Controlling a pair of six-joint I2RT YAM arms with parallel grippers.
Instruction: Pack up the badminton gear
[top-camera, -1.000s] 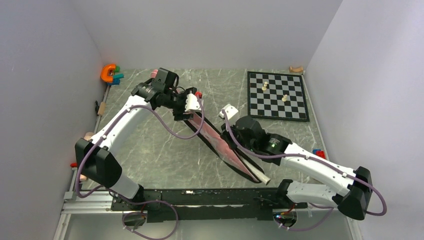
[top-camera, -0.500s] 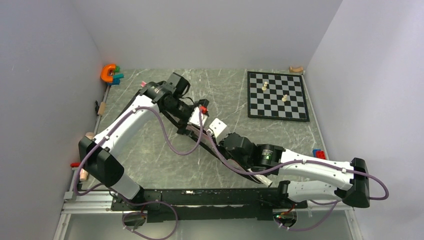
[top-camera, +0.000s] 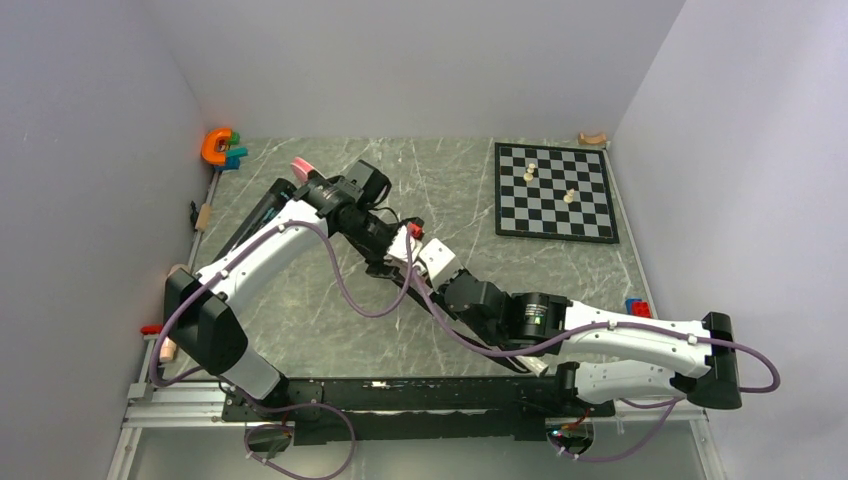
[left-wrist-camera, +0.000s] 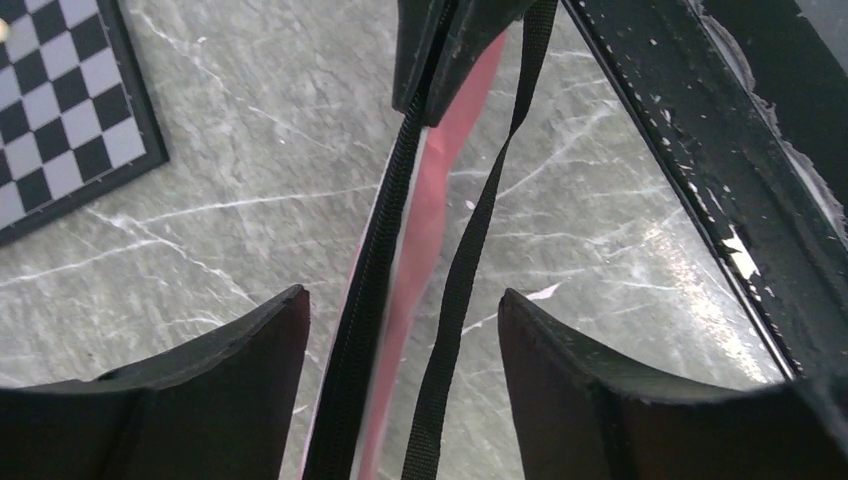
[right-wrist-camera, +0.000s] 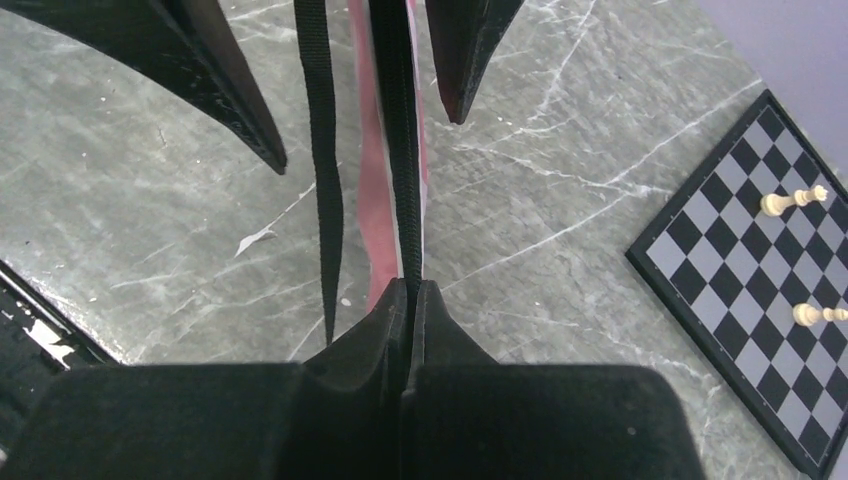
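Note:
The pink racket bag hangs edge-up between my two grippers, above the marble table. My right gripper is shut on its black zipper edge. The bag's black strap dangles loose to one side. My left gripper is open and straddles the zipper edge and the strap without touching either. In the top view the left gripper and the right gripper sit close together mid-table. They hide most of the bag, and only parts of it show.
A chessboard with pale pieces lies at the back right. An orange and teal toy sits in the back left corner. The black base rail runs along the near edge. Small blocks lie by both side walls.
The right gripper hardly moved. The left gripper came toward the near base rail, still open, and now straddles the bag's edge.

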